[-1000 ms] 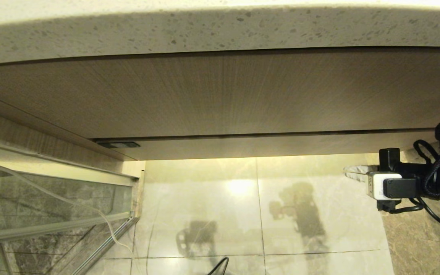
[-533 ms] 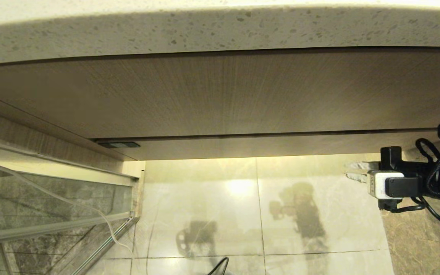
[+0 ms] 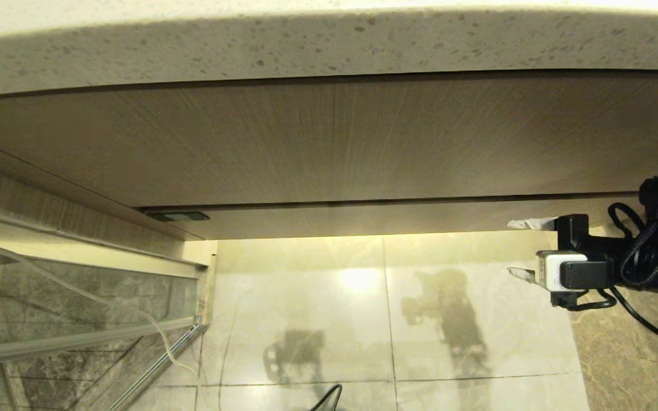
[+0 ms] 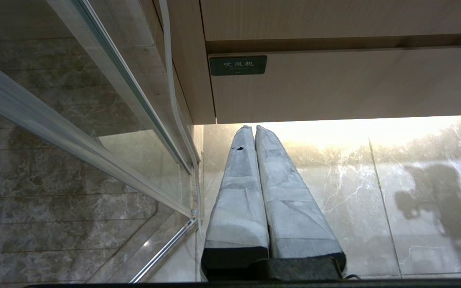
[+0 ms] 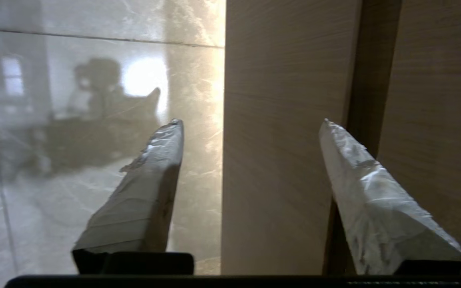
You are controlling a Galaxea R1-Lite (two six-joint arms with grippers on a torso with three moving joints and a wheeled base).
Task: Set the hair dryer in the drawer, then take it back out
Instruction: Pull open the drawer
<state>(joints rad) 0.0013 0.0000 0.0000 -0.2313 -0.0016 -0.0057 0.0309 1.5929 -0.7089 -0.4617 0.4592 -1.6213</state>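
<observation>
The drawer [image 3: 397, 220] sits closed under the speckled stone table [image 3: 306, 51], a low, plain strip of pale wood-grain whose fine lines run up and down; above it is a taller wood-grain panel [image 3: 329, 142] of the same matte finish, parted from it by a thin dark seam. A small dark green label [image 4: 237, 65] with white characters is fixed at the drawer's end nearest the glass partition [image 3: 77, 297]. The right gripper [image 3: 526, 248] is at the drawer's other end, pointing steeply down, its tapered fingers [image 5: 150, 188] wrapped in wrinkled whitish tape and spread wide apart with nothing between them; one fingertip lies against the drawer's lower front edge, the other hangs just below the drawer, over the floor. From its own wrist camera the drawer front shows between the two wedge-shaped tips. The left gripper [image 4: 254, 130] points toward the label end of the drawer, well short of it, its two long taped fingers pressed flat together (empty, as far as I can see). Below the drawer the floor [image 3: 363, 319] is glossy pale marble tile, veined, mirroring a bright lamp and dark shapes. The hair dryer is nowhere in sight.
</observation>
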